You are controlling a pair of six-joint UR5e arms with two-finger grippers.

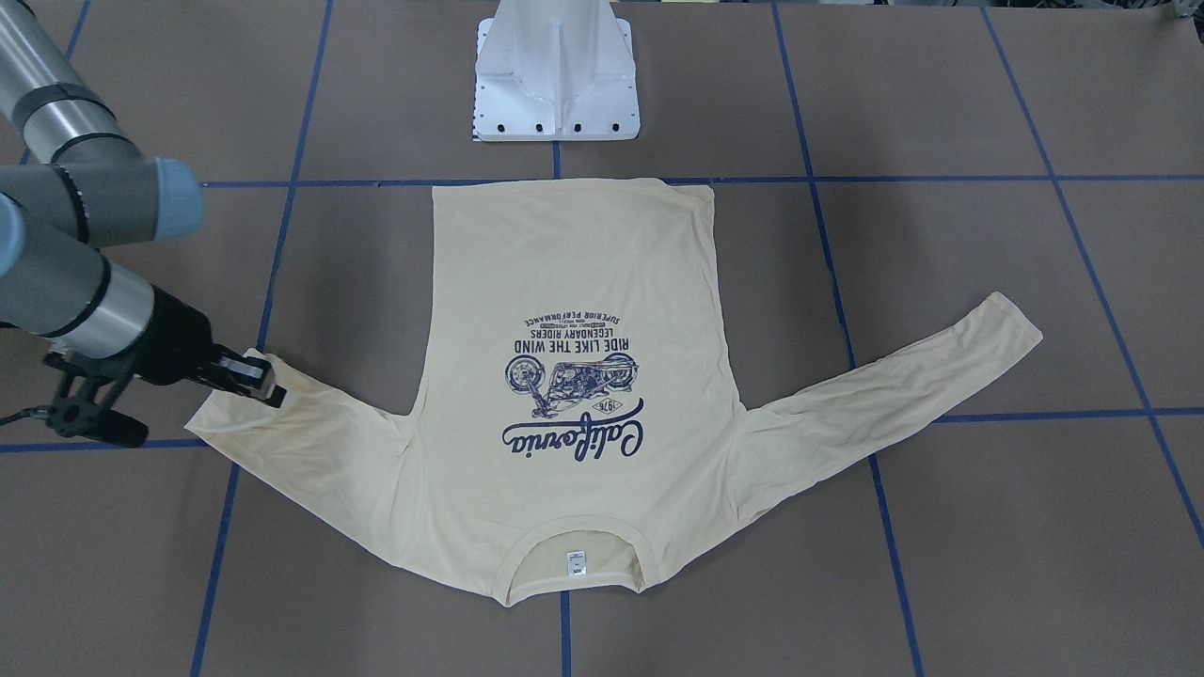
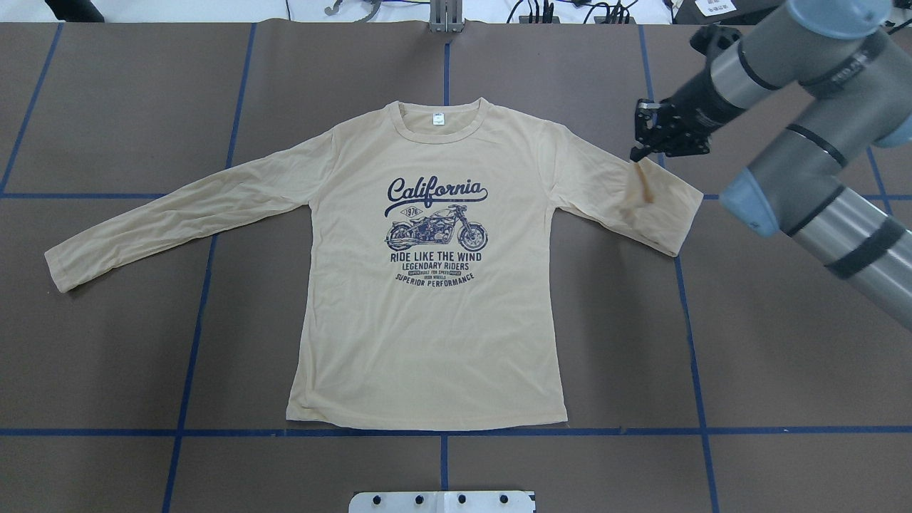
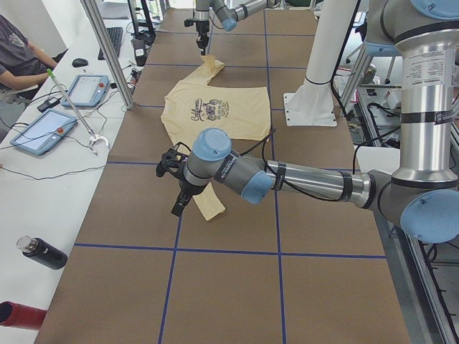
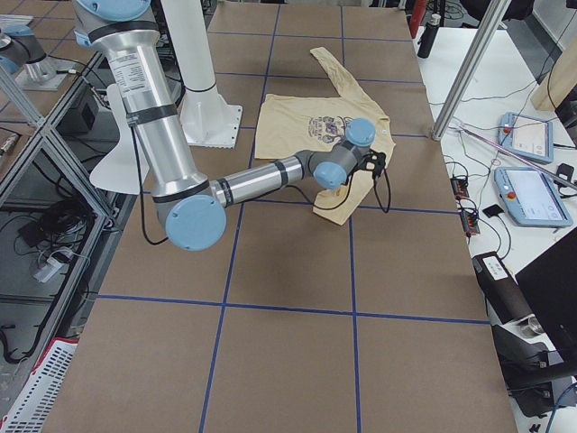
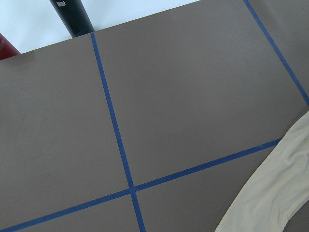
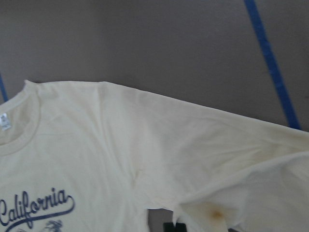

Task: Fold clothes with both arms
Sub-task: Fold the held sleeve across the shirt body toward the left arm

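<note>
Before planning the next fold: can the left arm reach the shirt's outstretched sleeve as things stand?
Probably yes. The left gripper hangs close to the shirt's outstretched sleeve, which lies flat on the table with nothing on it.

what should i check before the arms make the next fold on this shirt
1. T-shirt flat, print up: ok.
2. right gripper pinching right-side sleeve: ok, fabric peaks up to its tips.
3. right-side sleeve at full length: cannot tell, it looks shorter than the other.
4. left gripper near left-side sleeve cuff: ok, hovering, not touching.
5. left gripper open or shut: cannot tell.
6. left-side sleeve gripped: not ok, lies flat, free.
</note>
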